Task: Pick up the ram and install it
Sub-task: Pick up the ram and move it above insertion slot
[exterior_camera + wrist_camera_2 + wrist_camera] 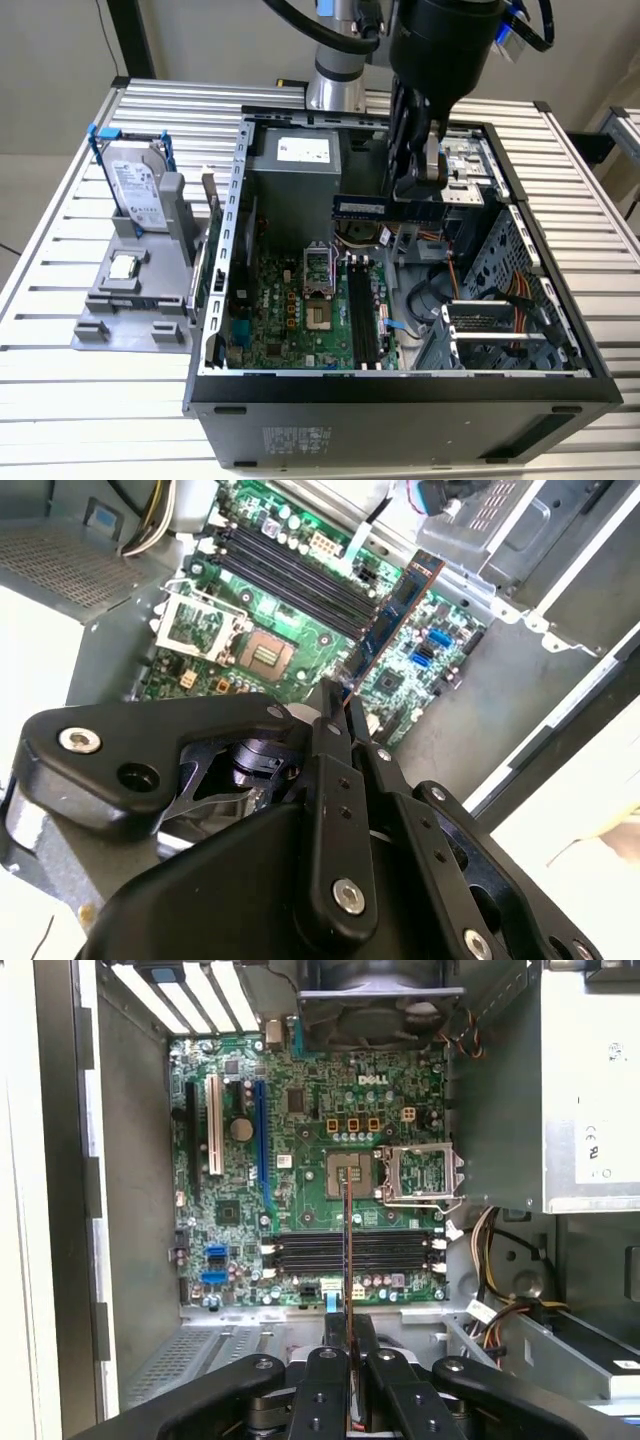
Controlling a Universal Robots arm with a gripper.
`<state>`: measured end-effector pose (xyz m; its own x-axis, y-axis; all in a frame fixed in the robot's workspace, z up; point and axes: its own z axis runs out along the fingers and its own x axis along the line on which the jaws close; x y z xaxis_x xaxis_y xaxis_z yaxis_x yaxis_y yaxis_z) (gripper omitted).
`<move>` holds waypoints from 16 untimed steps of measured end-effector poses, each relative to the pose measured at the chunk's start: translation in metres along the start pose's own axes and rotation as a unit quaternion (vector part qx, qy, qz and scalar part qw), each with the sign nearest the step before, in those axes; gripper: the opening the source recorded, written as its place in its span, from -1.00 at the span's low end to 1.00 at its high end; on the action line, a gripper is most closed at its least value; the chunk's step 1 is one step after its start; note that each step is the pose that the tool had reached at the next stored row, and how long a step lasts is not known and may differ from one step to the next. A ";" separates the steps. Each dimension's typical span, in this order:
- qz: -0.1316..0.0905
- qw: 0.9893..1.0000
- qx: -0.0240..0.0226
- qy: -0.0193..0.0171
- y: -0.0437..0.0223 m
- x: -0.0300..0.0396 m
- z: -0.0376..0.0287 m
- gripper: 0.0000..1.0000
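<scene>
In the exterior view, the open black metal computer case lies on its side on the ribbed aluminium table, its dark front wall at six o'clock. Just inside it lies the green motherboard, with its long black memory slots running from six towards twelve o'clock and the square metal-framed processor socket at their ten o'clock. Above the far end of those slots, clear of the board and not seated, hangs the ram, a long, thin, dark blue-green circuit stick. It is level and lies across the slots' line, from three to nine o'clock. The black two-fingered gripper comes down from twelve o'clock and is clamped on the stick near its three o'clock end. In both wrist views the fingers pinch the ram, which in the first shows edge-on over the slots, between the pincer's tips. Beyond, at nine o'clock of the ram, sits the grey box-shaped power supply. Well apart at nine o'clock, outside the case, a grey plastic fixture carries a small square silver processor chip and, farther back, an upright silver hard drive with a white label.
</scene>
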<state>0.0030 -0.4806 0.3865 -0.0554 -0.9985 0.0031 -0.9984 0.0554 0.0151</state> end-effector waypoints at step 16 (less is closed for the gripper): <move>-0.003 1.000 0.000 0.000 -0.0061 -0.0323 0.0006 -1.00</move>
<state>0.0108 -0.4487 0.3858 -0.0501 -0.9987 0.0031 -0.9986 0.0501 0.0151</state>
